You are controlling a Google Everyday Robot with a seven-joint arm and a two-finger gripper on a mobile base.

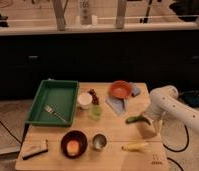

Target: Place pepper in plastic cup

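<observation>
Pepper (pixel 137 119) lies flat on the worktop (pixel 118 160), right of the green plastic cup (pixel 96 112) and well apart from it. Gripper (pixel 155 126) hangs farther right of the cup, just beside the pepper's right end; how far open it is, or whether it holds anything, cannot be told. Step in hand is probably the grasp. It is best taken from above across the pepper's thick middle, then lowered point-first, since the cup looks narrow and a white cup (pixel 84 100) crowds its upper left.
</observation>
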